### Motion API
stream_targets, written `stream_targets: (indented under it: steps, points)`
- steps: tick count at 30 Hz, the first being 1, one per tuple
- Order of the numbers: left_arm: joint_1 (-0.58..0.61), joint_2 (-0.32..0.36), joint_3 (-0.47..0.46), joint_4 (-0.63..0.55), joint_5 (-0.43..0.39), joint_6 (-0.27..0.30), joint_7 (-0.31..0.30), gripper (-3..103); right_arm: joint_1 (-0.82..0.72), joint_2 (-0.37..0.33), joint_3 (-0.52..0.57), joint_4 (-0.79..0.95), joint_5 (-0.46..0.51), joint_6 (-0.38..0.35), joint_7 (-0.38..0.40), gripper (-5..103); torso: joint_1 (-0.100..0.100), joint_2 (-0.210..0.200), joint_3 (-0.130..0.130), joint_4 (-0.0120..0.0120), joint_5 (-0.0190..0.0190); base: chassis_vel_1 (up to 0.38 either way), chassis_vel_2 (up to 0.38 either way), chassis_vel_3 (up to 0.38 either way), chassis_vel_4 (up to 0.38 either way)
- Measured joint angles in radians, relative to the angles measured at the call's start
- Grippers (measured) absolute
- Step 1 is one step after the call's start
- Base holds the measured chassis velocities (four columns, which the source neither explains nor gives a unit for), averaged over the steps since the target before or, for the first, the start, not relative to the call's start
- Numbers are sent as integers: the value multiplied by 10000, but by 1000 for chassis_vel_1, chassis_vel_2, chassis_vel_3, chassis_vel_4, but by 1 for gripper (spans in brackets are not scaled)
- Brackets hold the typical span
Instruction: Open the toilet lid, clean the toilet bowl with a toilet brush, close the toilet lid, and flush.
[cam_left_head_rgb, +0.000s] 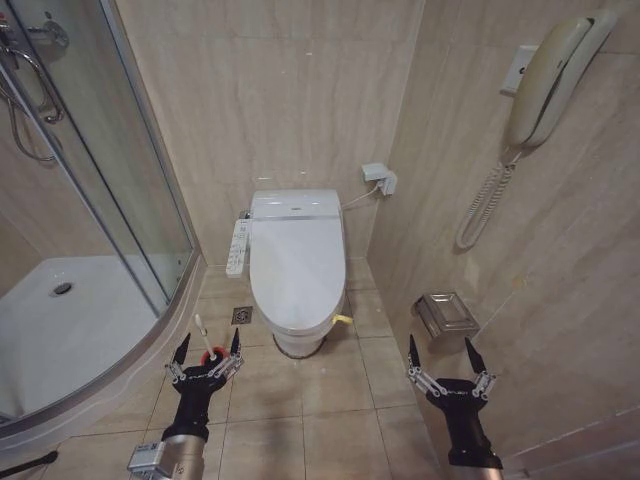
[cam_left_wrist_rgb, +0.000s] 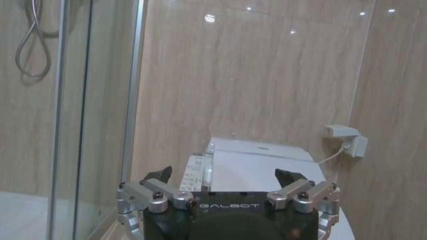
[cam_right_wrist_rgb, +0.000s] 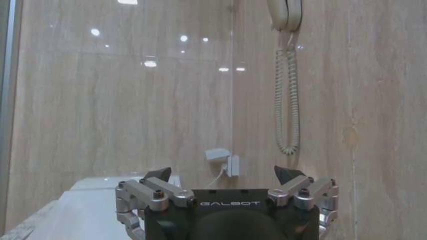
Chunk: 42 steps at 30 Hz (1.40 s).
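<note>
The white toilet stands against the back wall with the toilet lid (cam_left_head_rgb: 296, 268) shut, a short yellow tab sticking out at its rim. The lid hides the toilet bowl's inside; its base (cam_left_head_rgb: 300, 343) shows on the floor. A button-strip panel (cam_left_head_rgb: 237, 247) sits on its left side. The toilet brush handle (cam_left_head_rgb: 200, 327) rises from a red holder cup (cam_left_head_rgb: 210, 357); its bristles are hidden. My left gripper (cam_left_head_rgb: 207, 345) hovers open just in front of the holder. My right gripper (cam_left_head_rgb: 446, 353) is open near the right wall. In the left wrist view, the left gripper (cam_left_wrist_rgb: 223, 175) faces the lid (cam_left_wrist_rgb: 260, 170).
A glass shower enclosure (cam_left_head_rgb: 130, 200) with a curved white tray (cam_left_head_rgb: 80, 320) fills the left. A wall phone (cam_left_head_rgb: 555, 70) with a coiled cord, a metal paper holder (cam_left_head_rgb: 447, 315) and a wall plug (cam_left_head_rgb: 380, 178) are on the right. A floor drain (cam_left_head_rgb: 242, 315) lies beside the toilet.
</note>
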Motion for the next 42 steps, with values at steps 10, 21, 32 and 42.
stream_targets:
  steps: [10, 21, 32, 42]
  points:
    - [146, -33, -118, -326, 87, 78, 49, 100, 117, -5, -48, -212, 596, 319, -849, 100, -1, 0, 0, 0, 1, 0, 0, 0, 0]
    - [119, -70, -74, -79, 116, -52, 157, 100, 279, -8, 44, -488, 855, 543, -1075, 100, -2, 1, -1, 0, 0, -73, 60, 70, -67]
    - [211, -104, -33, -69, 163, -195, 167, 100, 265, -8, 96, -439, 955, 621, -997, 100, 1, 0, 0, -1, 0, -221, 222, 231, -228]
    - [199, -131, -5, 76, 166, -264, 166, 100, 255, -7, 73, -347, 662, 1064, -666, 100, 11, -5, 4, -1, -3, -212, 232, 194, -200]
